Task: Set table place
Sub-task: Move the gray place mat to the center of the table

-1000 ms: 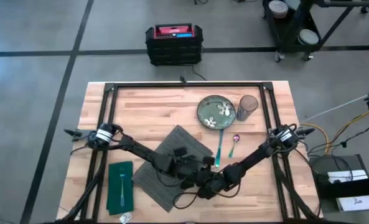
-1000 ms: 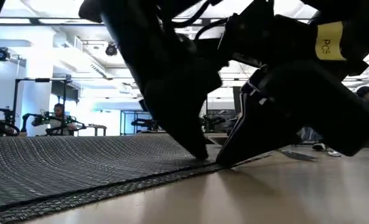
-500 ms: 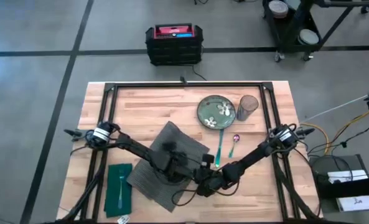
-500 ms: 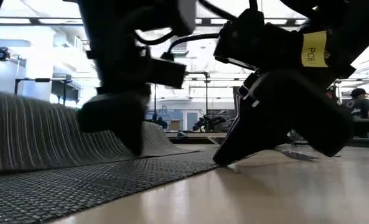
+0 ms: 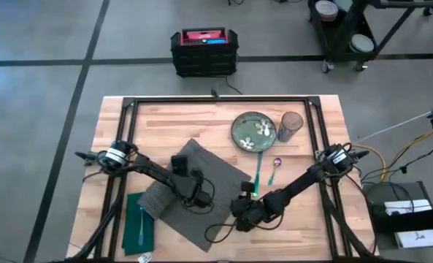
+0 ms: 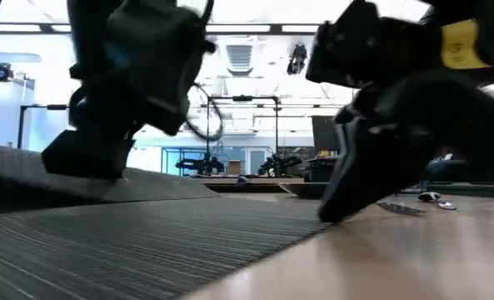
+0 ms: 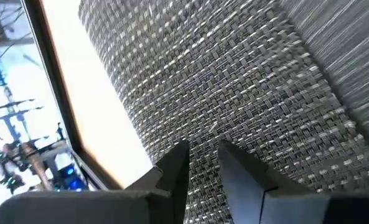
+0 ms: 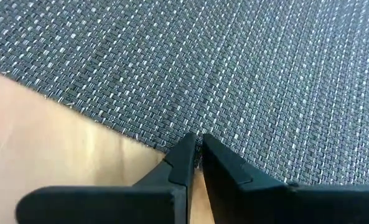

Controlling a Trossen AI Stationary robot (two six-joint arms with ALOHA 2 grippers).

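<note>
High view: placemat [image 5: 201,193] lies skewed on the table [image 5: 172,124], near edge, below-left of the plate [image 5: 253,131]. My right gripper [image 8: 195,149] is pinched narrow on the mat's edge. Left gripper [image 7: 203,152] has a narrow gap, tips on the weave.

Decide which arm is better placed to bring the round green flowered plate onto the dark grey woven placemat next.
Probably the right. Its pincer sits at the dark grey woven placemat's lower-right edge. The left pincer is over the placemat's far side.
</note>
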